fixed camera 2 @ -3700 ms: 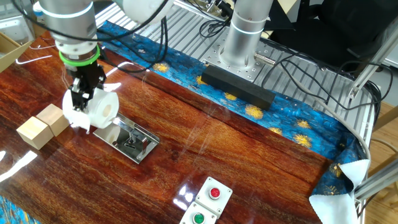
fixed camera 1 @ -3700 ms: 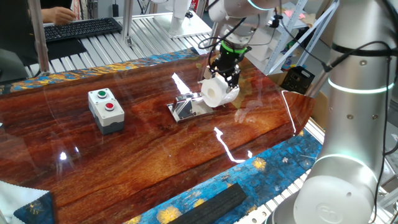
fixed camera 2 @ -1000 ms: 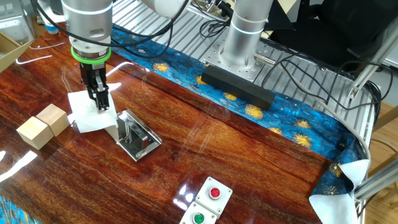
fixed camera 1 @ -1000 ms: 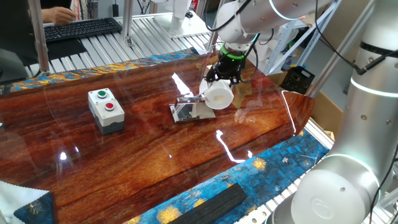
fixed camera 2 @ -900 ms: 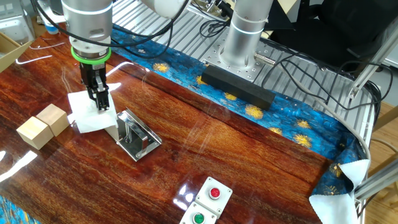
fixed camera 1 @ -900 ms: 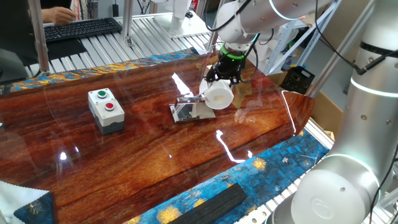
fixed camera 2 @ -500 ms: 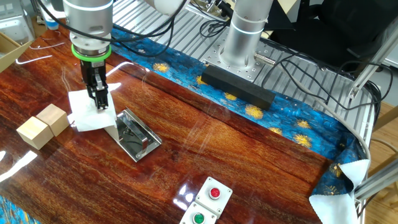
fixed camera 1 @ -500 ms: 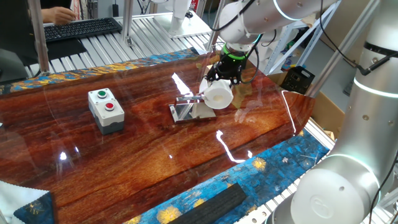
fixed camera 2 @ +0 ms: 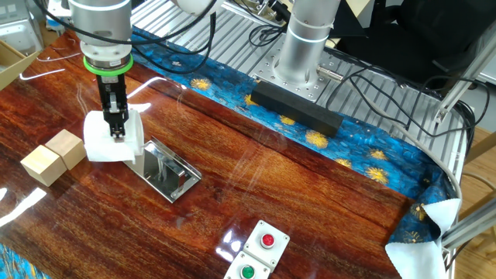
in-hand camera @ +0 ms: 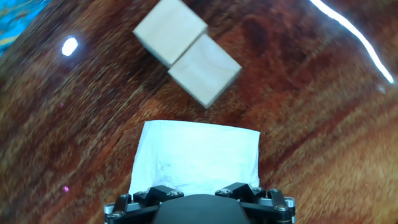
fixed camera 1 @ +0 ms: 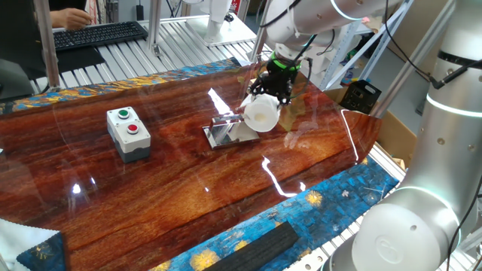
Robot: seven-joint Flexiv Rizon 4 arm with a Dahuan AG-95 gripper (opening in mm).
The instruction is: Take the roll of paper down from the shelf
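Two buttons, red and green, on the grey button box (fixed camera 2: 254, 254) at the bottom edge of the other fixed view: nearest to us, and out of the action. Up and left from there sits the shelf (fixed camera 2: 167, 172), the little chrome holder, its mirror plate bare, nothing hanging on its bar!

Just to its left is the roll of paper (fixed camera 2: 112, 139), clear of the bar and low over the wood. Whether it touches the table I cannot tell. The gripper (fixed camera 2: 116, 130) points straight down onto it, jaws set wide and clamped across the roll. The hand view agrees, with the white roll (in-hand camera: 196, 155) filling the space between the finger bases.

Now, the change. A second ago the roll showed a flat, square face here. It now reads as a rounded drum, and the fingers have twisted about their own line. The roll turned with them, so I judge the grip firm. The one fixed view has its round end (fixed camera 1: 260, 114) facing out beside the holder (fixed camera 1: 226, 132).

Farther left lie two tan wooden blocks (fixed camera 2: 50, 155), near the roll but untouched.

By my reading the roll is off the shelf, so setting it down and letting go is what remains.
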